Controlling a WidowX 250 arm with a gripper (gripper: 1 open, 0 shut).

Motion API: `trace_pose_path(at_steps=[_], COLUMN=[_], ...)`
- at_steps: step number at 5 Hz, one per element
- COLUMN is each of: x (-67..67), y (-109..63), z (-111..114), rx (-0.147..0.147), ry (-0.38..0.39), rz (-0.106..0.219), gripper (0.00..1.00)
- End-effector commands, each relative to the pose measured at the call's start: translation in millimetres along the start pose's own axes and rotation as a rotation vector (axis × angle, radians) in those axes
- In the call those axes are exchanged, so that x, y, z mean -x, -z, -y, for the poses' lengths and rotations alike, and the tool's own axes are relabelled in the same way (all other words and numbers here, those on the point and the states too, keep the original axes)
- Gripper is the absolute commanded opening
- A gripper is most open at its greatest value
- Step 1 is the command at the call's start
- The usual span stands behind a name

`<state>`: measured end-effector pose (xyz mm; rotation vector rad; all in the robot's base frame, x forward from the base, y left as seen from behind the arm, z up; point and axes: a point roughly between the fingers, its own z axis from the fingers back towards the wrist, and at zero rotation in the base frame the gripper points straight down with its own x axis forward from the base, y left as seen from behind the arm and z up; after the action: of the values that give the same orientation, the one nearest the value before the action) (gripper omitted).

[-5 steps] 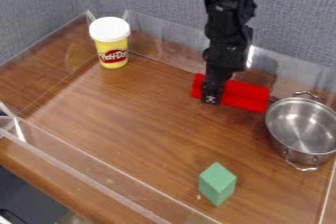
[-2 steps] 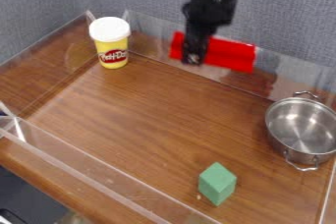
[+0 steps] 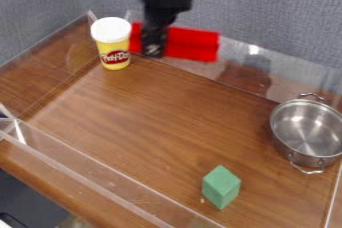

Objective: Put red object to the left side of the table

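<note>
I see my claw (image 3: 152, 44) clamped on one end of the red object (image 3: 189, 43), holding it in the air above the tabletop (image 3: 147, 122), just beside the yellow tub (image 3: 114, 44). The steel pot (image 3: 309, 132) and green cube (image 3: 221, 186) sit well apart.

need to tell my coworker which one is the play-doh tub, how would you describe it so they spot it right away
Start at the wooden table and look to its far left corner, by the grey fabric wall. There stands a small yellow tub with a white lid, upright, just left of the red block the hand holds lifted. It is the only yellow thing here; the steel pot and green cube sit far to the right.
</note>
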<state>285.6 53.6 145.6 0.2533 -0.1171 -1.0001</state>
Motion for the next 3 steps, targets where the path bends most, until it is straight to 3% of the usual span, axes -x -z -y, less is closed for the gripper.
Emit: trace_pose_path(at_steps=[1,2,3], x=[22.7,34.8,37.6], y=[-9.6,2.5,14.0], z=[1.5,6.5,16.2], rx=[-0.034,-0.013,0.009], ry=[-0.034,-0.030,-0.006], rz=[0.008,-0.006,-0.018], gripper=[0.00,0.00,0.00])
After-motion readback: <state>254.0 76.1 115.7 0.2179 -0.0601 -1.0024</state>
